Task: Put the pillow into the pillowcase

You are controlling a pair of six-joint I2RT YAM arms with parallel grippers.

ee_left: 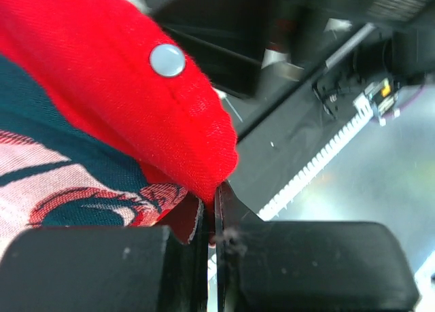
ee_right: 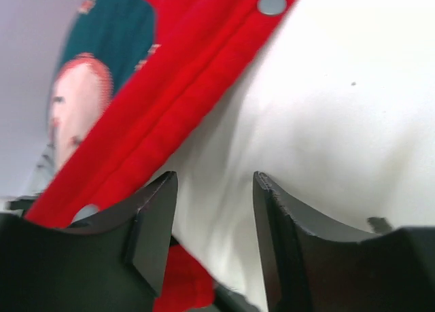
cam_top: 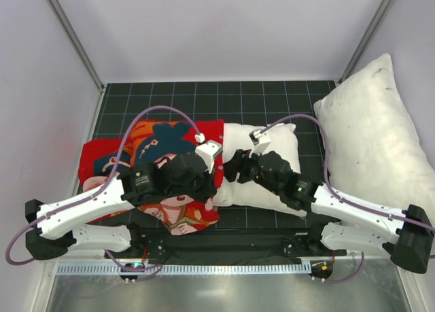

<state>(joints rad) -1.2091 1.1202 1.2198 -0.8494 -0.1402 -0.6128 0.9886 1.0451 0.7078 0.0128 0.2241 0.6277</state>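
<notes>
L gripper (ee_left: 217, 204): jaws pinch pillowcase (ee_left: 136, 101) hem to hold mouth open | R gripper (ee_right: 214, 184): jaws apart, empty, pillow (ee_right: 340, 122) just ahead, prob. for a push

The pillowcase (cam_top: 153, 156) is spread on the left of the table (cam_top: 204, 98), and the pillow (cam_top: 268, 172) is laid just right of it, its left end overlapped by the pillowcase's edge. A second pillow (cam_top: 377, 128) is propped at the far right. The left gripper (ee_left: 216, 213) is placed at the pillowcase's right edge, the right gripper (ee_right: 214, 189) over the pillow's left end.
</notes>
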